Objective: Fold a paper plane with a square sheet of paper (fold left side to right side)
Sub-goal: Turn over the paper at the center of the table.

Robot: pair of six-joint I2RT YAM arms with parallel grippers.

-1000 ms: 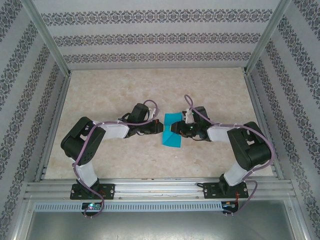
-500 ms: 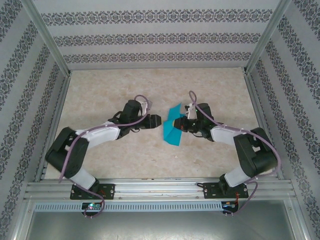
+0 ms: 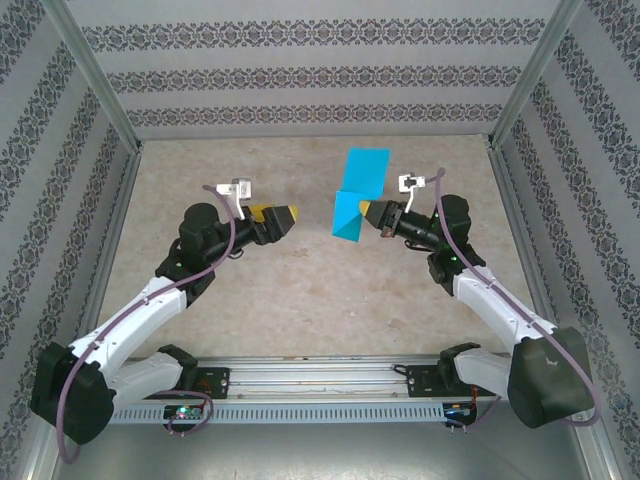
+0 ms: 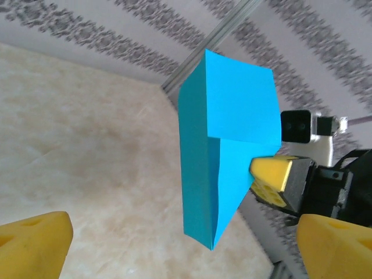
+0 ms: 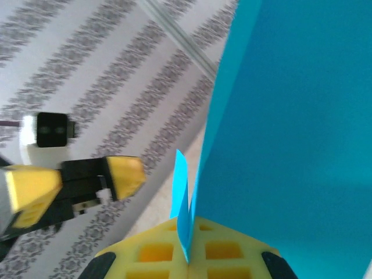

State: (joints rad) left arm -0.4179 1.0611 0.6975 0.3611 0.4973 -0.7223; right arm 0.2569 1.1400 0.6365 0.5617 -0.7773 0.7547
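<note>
The square sheet of paper [image 3: 358, 195], teal-blue and creased into a folded shape with a pointed lower end, hangs in the air above the table. My right gripper [image 3: 373, 215] is shut on its right edge; in the right wrist view the paper [image 5: 290, 145] sits pinched between the yellow pads [image 5: 145, 258]. My left gripper [image 3: 287, 217] is raised and open, well to the left of the sheet and apart from it. The left wrist view looks at the paper [image 4: 226, 139] with the right gripper's yellow fingertip [image 4: 272, 173] on it. A paper plane is out of view.
The marbled tabletop [image 3: 300, 290] lies below both raised arms. Patterned walls and aluminium frame posts [image 3: 522, 80] enclose the space on three sides. A metal rail [image 3: 320, 375] with the arm bases runs along the near edge.
My right gripper has shut on the paper and lifted it up and back off the table. My left gripper has let go, opened wide and drawn away to the left as its arm rose.
</note>
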